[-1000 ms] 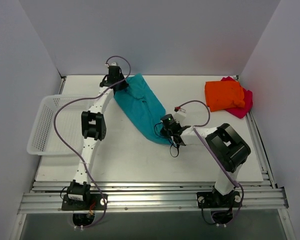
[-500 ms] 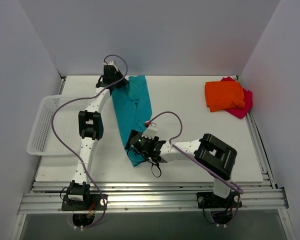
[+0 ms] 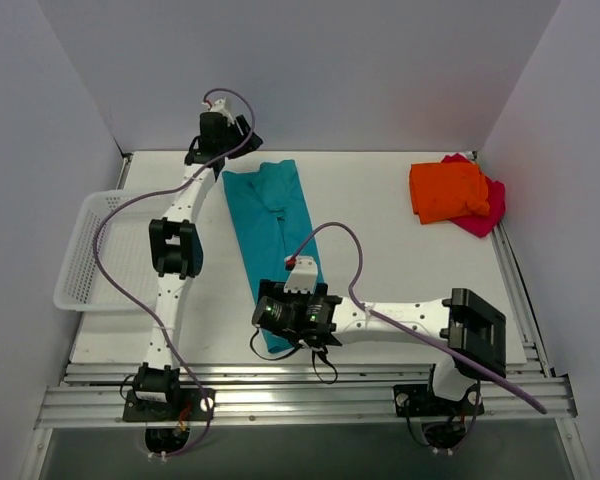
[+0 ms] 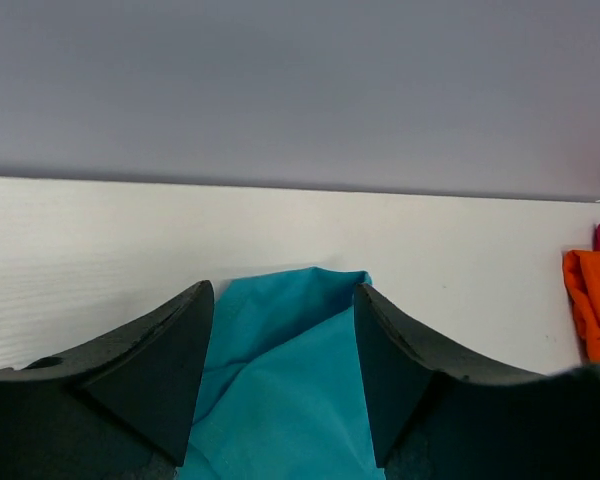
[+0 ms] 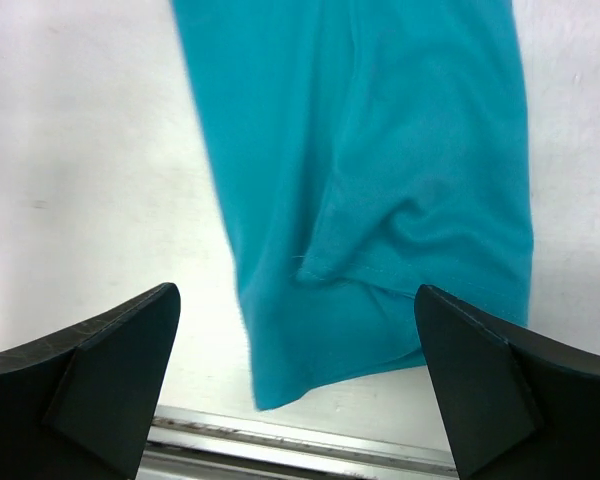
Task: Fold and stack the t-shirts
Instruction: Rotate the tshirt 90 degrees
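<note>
Fingers of left gripper (image 4: 280, 320) and right gripper (image 5: 295, 310) were seen parted, empty; the teal t-shirt (image 3: 275, 230) was judged limp, best pinched at corners.

White arms (image 3: 170, 310), black joints (image 3: 172, 248); lilac cables (image 3: 96, 250) looping — pincer fingers (image 4: 145, 385) black, wedge-shaped.

The teal t-shirt (image 3: 276, 235) has swung from a slant to lie straight, its near end reaching the counter (image 3: 410, 270) edge. The right pincer (image 5: 295, 295) has let go there; the left pincer (image 4: 282, 295) is opening too.
</note>
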Tool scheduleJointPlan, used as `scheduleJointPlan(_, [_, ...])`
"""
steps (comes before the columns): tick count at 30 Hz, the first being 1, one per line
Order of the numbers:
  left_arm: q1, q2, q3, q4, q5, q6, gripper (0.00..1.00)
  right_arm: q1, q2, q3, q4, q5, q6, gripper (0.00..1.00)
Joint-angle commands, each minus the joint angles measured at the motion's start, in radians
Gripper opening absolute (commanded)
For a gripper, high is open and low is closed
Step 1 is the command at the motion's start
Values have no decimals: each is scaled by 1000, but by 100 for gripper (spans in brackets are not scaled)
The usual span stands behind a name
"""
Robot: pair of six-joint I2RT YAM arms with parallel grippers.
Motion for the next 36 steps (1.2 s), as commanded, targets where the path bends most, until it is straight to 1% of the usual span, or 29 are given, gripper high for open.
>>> scheduleJointPlan(1, [10,-189,-38,14,12,46,66,32,-78,63,-173,162,23,100])
scheduleJointPlan(2, [8,-253,-114,14,8,46,66,30,-90,71,-180,177,16,100])
scheduleJointPlan(4, [7,-326,-208,8,-11,27,65,19,-98,85,-187,234,-13,100])
scheduleJointPlan(5, [4,-406,-319,6,-12,16,64,-8,-104,85,-187,254,-42,100])
scheduleJointPlan(6, [0,-446,-387,3,-12,5,64,-28,-106,80,-181,275,-59,100])
scheduleJointPlan(7, [-3,-491,-461,6,-12,-15,63,-57,-110,57,-140,269,-89,100])
scheduleJointPlan(8, [-19,-585,-629,17,-18,-18,61,-121,-124,37,-105,254,-163,100])
scheduleJointPlan(9, [-32,-635,-723,55,-35,-18,60,-149,-136,13,-67,217,-203,100])
scheduleJointPlan(10, [-48,-690,-821,80,-58,-19,60,-177,-167,-48,25,196,-239,100])
scheduleJointPlan(11, [-90,-794,-918,103,-111,-16,60,-200,-184,-79,70,176,-274,100])
scheduleJointPlan(12, [-113,-839,-1095,133,-144,-22,60,-233,-204,-107,105,161,-328,100])
scheduleJointPlan(13, [-137,-886,-1179,144,-167,-44,60,-247,-222,-134,171,128,-352,100])
scheduleJointPlan(14, [-165,-967,-1260,160,-192,-59,60,-261,-256,-180,203,110,-378,100])
scheduleJointPlan(15, [-227,-1001,-1340,201,-240,-78,59,-284,-271,-199,224,98,-412,100])
scheduleJointPlan(16, [-258,-1037,-1485,224,-282,-129,58,-292,-296,-211,242,87,-423,100])
scheduleJointPlan(17, [-292,-1087,-1548,248,-310,-151,58,-301,-304,-224,244,85,-429,100])
scheduleJointPlan(18, [-353,-1101,-1598,265,-346,-174,58,-318,-310,-225,238,85,-437,100])
scheduleJointPlan(19, [-383,-1115,-1674,269,-360,-218,58,-323,-319,-225,221,85,-443,100])
scheduleJointPlan(20, [-407,-1129,-1705,304,-365,-230,57,-329,-322,-221,209,87,-448,100])
scheduleJointPlan(21, [-449,-1135,-1730,305,-389,-260,57,-336,-325,-219,190,87,-451,100])
scheduleJointPlan(22, [-463,-1137,-1773,304,-396,-280,56,-344,-334,-219,182,88,-458,100])
scheduleJointPlan(24, [-480,-1134,-1813,333,-394,-297,56,-353,-350,-231,181,87,-463,100])
scheduleJointPlan(27, [-474,-1117,-1863,342,-452,-323,55,-367,-379,-254,211,71,-472,100])
scheduleJointPlan(28, [-454,-1114,-1864,339,-478,-313,54,-373,-385,-259,221,68,-475,100])
scheduleJointPlan(31, [-409,-1121,-1839,339,-491,-279,53,-386,-368,-259,239,48,-491,100])
scheduleJointPlan(33, [-375,-1126,-1799,342,-515,-241,54,-393,-356,-256,242,42,-504,100])
scheduleJointPlan(34, [-363,-1106,-1781,341,-514,-227,54,-398,-345,-250,242,39,-511,100])
scheduleJointPlan(35, [-331,-1082,-1755,332,-479,-216,54,-404,-344,-248,241,39,-518,100])
scheduleJointPlan(36, [-316,-1054,-1695,327,-454,-198,54,-410,-342,-245,241,36,-521,100])
